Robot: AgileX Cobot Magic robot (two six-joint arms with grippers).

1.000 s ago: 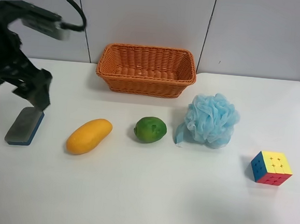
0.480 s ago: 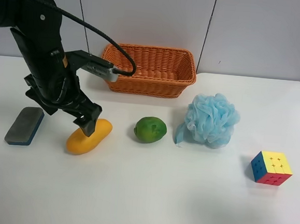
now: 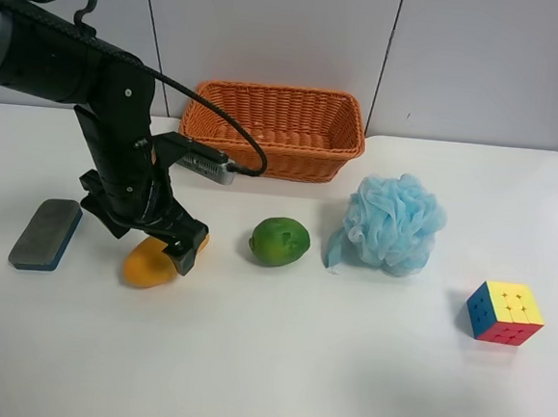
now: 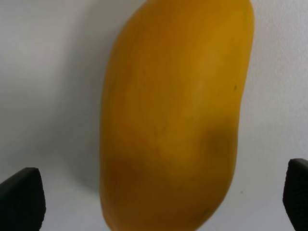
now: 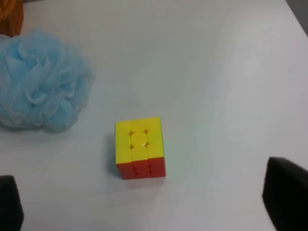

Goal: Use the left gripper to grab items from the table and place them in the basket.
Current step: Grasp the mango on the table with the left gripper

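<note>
My left gripper point(image 3: 156, 241) is open and stands low over the yellow-orange mango point(image 3: 145, 266) on the white table point(image 3: 295, 374). In the left wrist view its black fingertips point(image 4: 20, 199) straddle the mango point(image 4: 173, 120), one on each side and apart from it. The grey-topped blue eraser point(image 3: 46, 234) lies to the view's left of the arm. The green fruit point(image 3: 279, 240), light-blue pouf point(image 3: 392, 222) and puzzle cube point(image 3: 505, 312) lie to the view's right. The wicker basket point(image 3: 269, 159) stands at the back and holds nothing. My right gripper point(image 5: 147, 199) is open and held high, with the cube point(image 5: 139, 147) ahead of it.
The left arm's black cable point(image 3: 218, 126) loops in front of the basket's left end. The right wrist view shows the pouf point(image 5: 41, 84) beside the cube and a sliver of the basket point(image 5: 9, 14). A grey panelled wall point(image 3: 465, 59) rises behind the table.
The left arm swung from above the eraser to the mango and came down over it, fingers now either side of the fruit. The items have not moved.
</note>
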